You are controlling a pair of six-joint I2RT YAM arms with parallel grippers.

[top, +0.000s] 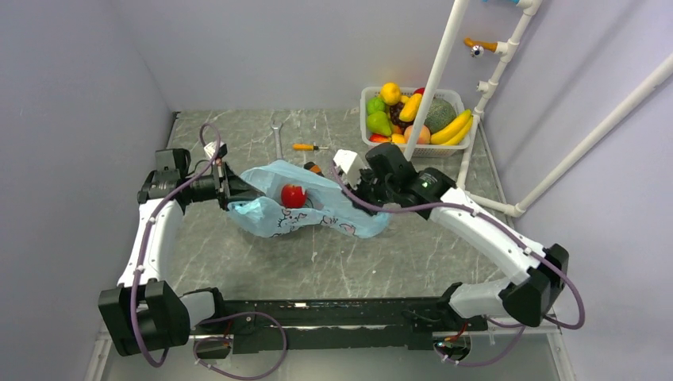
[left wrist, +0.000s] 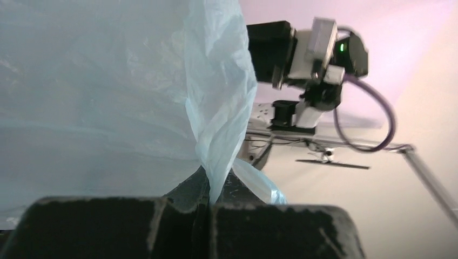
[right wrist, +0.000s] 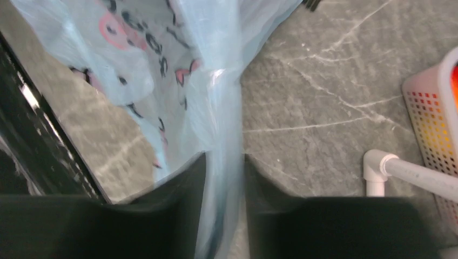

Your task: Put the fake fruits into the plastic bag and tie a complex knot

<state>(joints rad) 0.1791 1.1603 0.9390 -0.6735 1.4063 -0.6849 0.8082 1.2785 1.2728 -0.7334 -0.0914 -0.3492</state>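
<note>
The light-blue plastic bag (top: 333, 213) hangs above the table between my two grippers with its mouth spread. A red fake fruit (top: 294, 195) sits inside it. My left gripper (top: 236, 193) is shut on the bag's left edge; in the left wrist view its jaws (left wrist: 208, 199) pinch a fold of the plastic (left wrist: 221, 108). My right gripper (top: 359, 190) is closing on the bag's right edge; in the right wrist view a bunched strip of the bag (right wrist: 162, 54) fills the narrow gap between its jaws (right wrist: 224, 162). The other fake fruits (top: 421, 115) are in the basket. No knot shows.
A white mesh basket (top: 367, 107) stands at the back right, and its corner shows in the right wrist view (right wrist: 432, 118). A white pipe frame (top: 432, 79) rises in front of it. An orange-handled screwdriver (top: 311, 147) and a wrench (top: 277, 135) lie behind the bag.
</note>
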